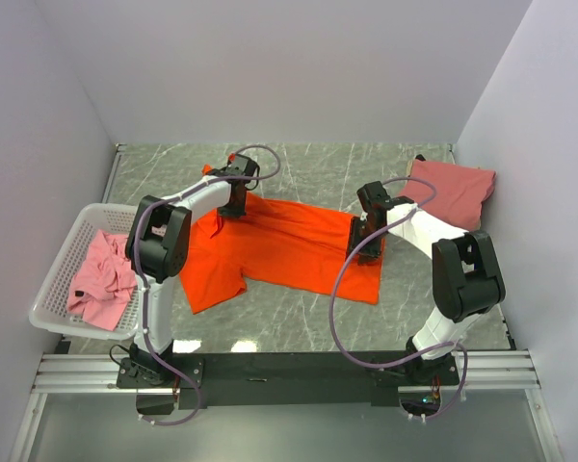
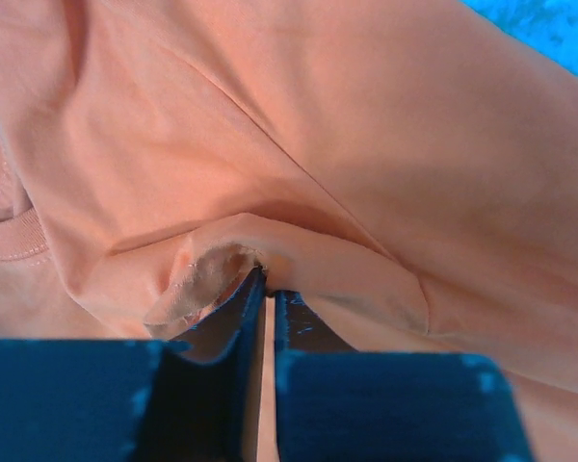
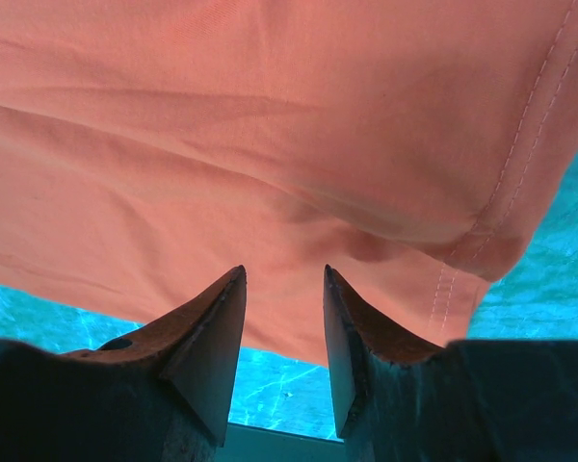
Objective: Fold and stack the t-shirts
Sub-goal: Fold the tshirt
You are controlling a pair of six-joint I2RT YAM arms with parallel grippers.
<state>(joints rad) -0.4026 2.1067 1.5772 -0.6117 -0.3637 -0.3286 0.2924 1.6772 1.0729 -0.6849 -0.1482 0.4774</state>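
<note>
While orange t-shirt (image 1: 289, 252) lies flat mid-tabletop (image 1: 299, 168), long axis L–R, each hand sits at one end: left hand (image 1: 233, 204) at collar end, pinching a shoulder fold; right hand (image 1: 364, 248) at hem, spread, not closed on cloth. Salmon t-shirt (image 1: 453, 191): far R corner. Lighter pink t-shirt (image 1: 101, 274): in basket (image 1: 63, 255), L. No labels/writing legible.

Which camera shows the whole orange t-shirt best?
The top external view: the orange t-shirt lies spread out, nearly all visible. The left wrist view shows only a fold pinched in the left gripper; the right wrist view, only a hemmed edge.
</note>
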